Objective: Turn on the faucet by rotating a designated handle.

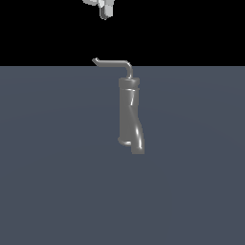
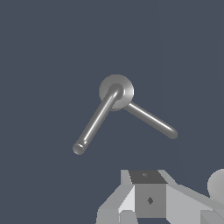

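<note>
Grey floor (image 1: 48,167), faucet (image 1: 129,115) upright, handle (image 2: 94,122) foreshortened in wrist view

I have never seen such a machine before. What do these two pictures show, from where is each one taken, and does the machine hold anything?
Both pictures are computer renders of a simulated robot arm with one gripper. The exterior view comes from a camera off the arm. It shows a glossy grey metal faucet with a thick, straight tubular body and a spout branching off it, standing on a plain blue-grey surface. From its top a thin grey metal rod handle, bent in an L, reaches toward the exterior view's left. The pale gripper is at the picture's top edge, above the handle's hooked tip and apart from it.

The wrist view comes from a camera on the arm's wrist, looking down on the faucet and handle; part of the gripper shows. It holds nothing. Whether it is open, I cannot tell.
</note>
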You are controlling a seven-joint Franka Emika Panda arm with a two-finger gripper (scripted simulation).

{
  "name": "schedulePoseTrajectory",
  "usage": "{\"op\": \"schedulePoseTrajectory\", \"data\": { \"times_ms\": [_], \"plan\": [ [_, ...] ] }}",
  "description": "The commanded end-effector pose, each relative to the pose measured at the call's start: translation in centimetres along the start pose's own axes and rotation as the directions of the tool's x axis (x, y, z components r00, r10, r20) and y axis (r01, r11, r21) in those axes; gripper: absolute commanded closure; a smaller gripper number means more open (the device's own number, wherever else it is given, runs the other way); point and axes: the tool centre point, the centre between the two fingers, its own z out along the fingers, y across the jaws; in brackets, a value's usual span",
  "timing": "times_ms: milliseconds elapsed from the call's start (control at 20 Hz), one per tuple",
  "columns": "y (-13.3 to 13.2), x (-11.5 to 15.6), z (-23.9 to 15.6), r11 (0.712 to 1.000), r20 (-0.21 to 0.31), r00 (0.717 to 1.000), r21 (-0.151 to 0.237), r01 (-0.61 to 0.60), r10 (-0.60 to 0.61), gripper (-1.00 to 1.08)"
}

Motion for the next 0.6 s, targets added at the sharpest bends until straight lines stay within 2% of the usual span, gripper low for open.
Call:
{"op": "schedulePoseTrajectory", "data": {
  "times_ms": [0,250,550],
  "plan": [
    [-1.2,0.4,0.9,0.998,0.0,0.998,0.001,-0.063,0.063,1.08],
    [-3.5,1.2,2.9,0.983,-0.001,0.983,0.001,-0.186,0.186,1.08],
    [-6.1,2.0,5.5,0.944,-0.005,0.944,0.002,-0.329,0.329,1.08]
  ]
}}
